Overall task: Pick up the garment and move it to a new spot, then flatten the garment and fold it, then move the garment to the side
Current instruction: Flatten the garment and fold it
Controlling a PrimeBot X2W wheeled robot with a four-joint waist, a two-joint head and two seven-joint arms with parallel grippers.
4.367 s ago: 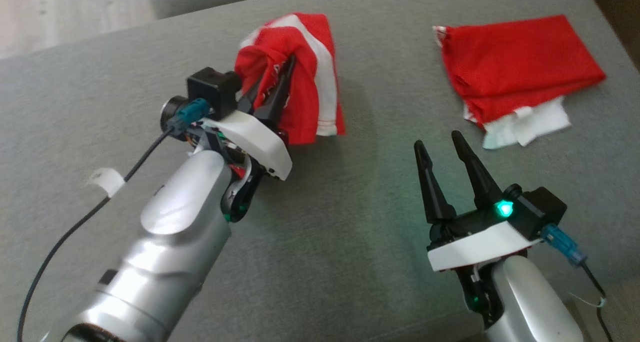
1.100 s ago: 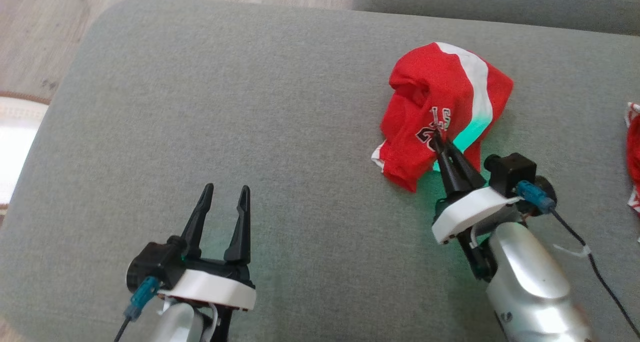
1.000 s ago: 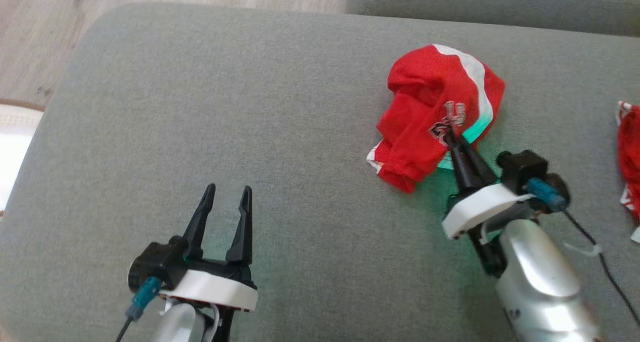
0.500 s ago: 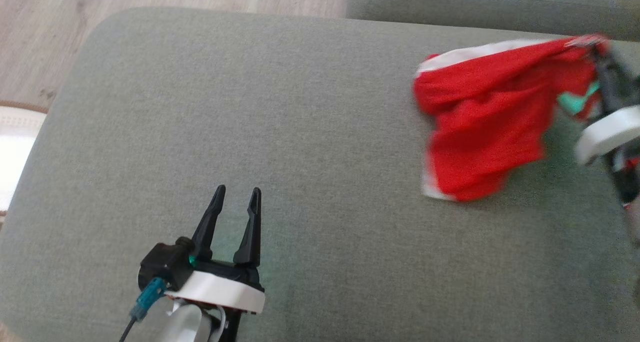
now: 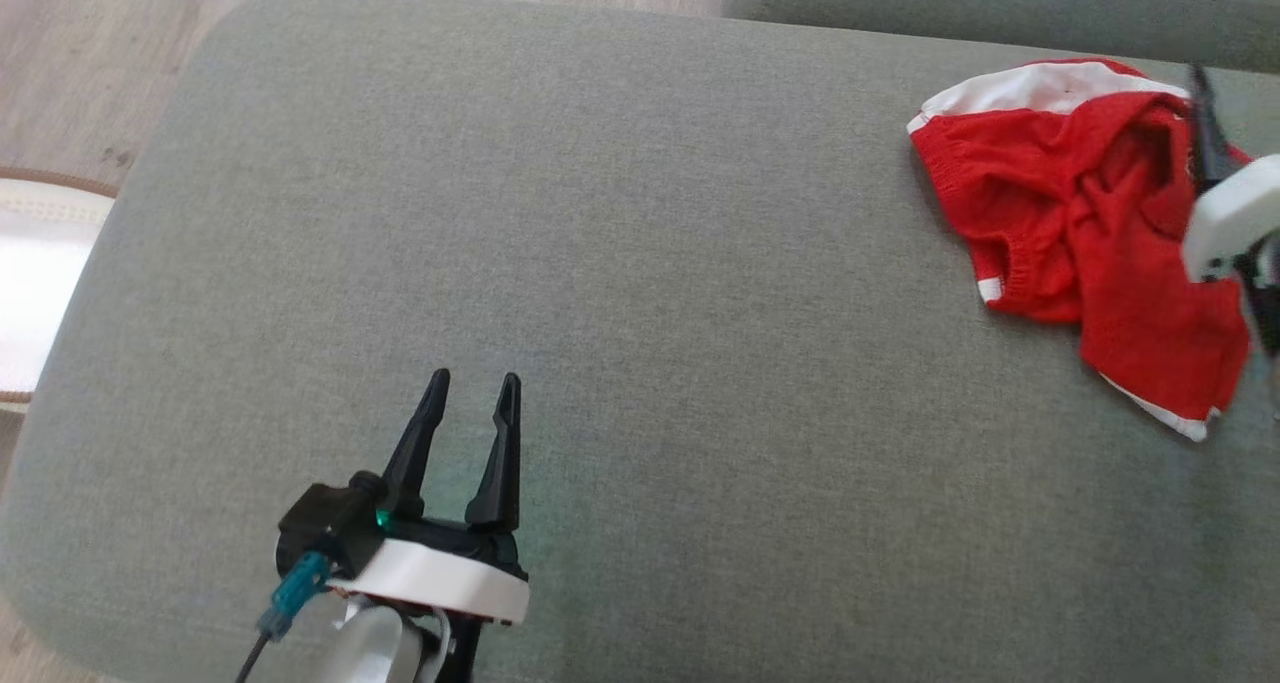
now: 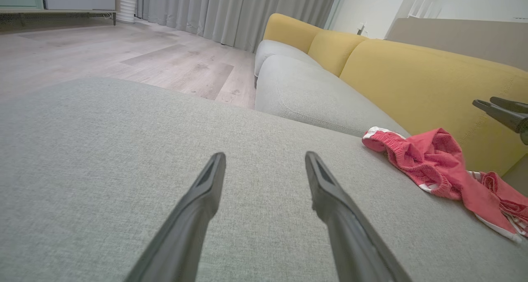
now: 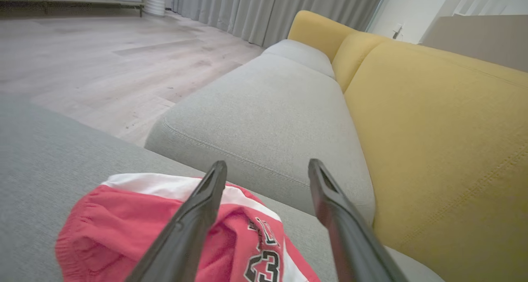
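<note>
Crumpled red garment (image 5: 1060, 188) lies on grey cushion (image 5: 650, 263), well apart from left hand (image 5: 476, 377).

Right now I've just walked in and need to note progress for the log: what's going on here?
The robot is working on a red and white garment, which lies crumpled on the far right part of the grey cushion, not yet flattened or folded. The right gripper hovers open just above it, gripping nothing. The left gripper is open too, well off to the left over bare cushion.
</note>
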